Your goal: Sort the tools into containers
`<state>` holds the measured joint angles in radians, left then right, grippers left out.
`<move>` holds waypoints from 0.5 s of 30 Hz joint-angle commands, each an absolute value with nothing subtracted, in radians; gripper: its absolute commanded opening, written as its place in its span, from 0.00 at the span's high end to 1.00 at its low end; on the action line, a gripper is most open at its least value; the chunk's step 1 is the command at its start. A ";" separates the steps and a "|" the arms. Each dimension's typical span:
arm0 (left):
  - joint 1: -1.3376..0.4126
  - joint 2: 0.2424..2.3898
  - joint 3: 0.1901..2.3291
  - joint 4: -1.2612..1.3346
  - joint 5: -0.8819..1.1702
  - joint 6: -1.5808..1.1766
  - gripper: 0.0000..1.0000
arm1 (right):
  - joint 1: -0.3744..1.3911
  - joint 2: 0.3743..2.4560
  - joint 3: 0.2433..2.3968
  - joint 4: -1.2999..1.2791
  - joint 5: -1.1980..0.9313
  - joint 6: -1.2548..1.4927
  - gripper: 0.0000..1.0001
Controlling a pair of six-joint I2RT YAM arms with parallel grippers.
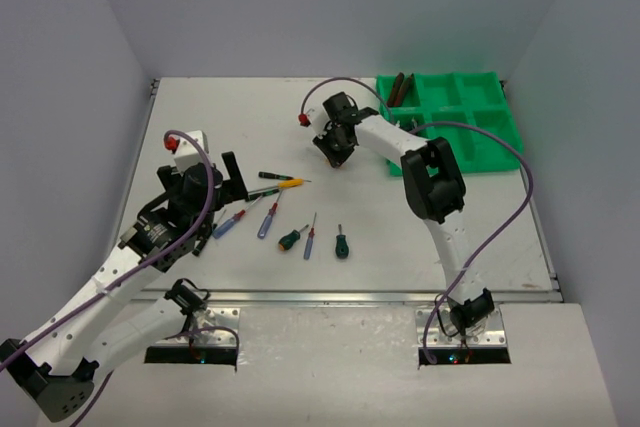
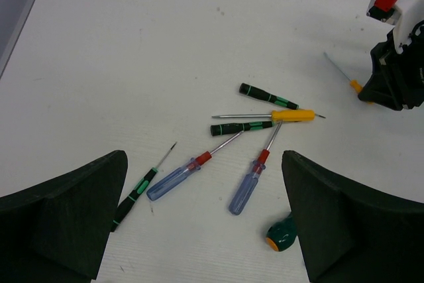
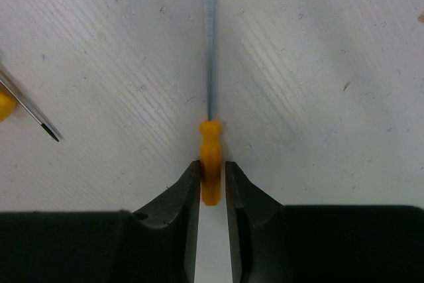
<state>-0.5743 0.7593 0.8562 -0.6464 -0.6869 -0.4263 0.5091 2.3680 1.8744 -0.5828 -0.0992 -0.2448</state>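
My right gripper [image 1: 335, 152] is down at the table left of the green tray [image 1: 503, 112], shut on the handle of a small orange screwdriver [image 3: 211, 157] whose thin shaft points away from the jaws. That screwdriver also shows in the left wrist view [image 2: 356, 85]. My left gripper [image 2: 202, 183] is wide open and empty above a cluster of screwdrivers: two blue-handled ones [image 2: 179, 178] [image 2: 246, 189], a yellow-handled one [image 2: 291, 115], black-green ones [image 2: 268, 97] [image 2: 242, 126] [image 2: 136, 193], and a stubby green one [image 2: 281, 235].
Dark-handled pliers [image 1: 400, 87] lie in the tray's far left compartment. Two more small screwdrivers [image 1: 310, 240] [image 1: 341, 243] lie on the table in front of the cluster. The right arm's cable loops over the tray's near side.
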 commanded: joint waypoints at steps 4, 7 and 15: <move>-0.566 0.746 0.861 -0.595 -0.676 -0.414 0.00 | 0.508 2.292 1.827 -0.522 -0.144 -0.227 1.00; -0.566 0.741 0.858 -0.595 -0.678 -0.414 0.00 | 0.502 2.210 1.817 -0.499 -0.147 -0.156 1.00; -0.566 0.738 0.854 -0.588 -0.658 -0.408 0.00 | 0.215 2.083 1.911 -0.507 -0.021 0.223 1.00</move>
<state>-0.5743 0.7525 0.8561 -0.6455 -0.6749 -0.4231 0.4232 2.1928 1.8259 -0.5527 -0.1328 -0.0075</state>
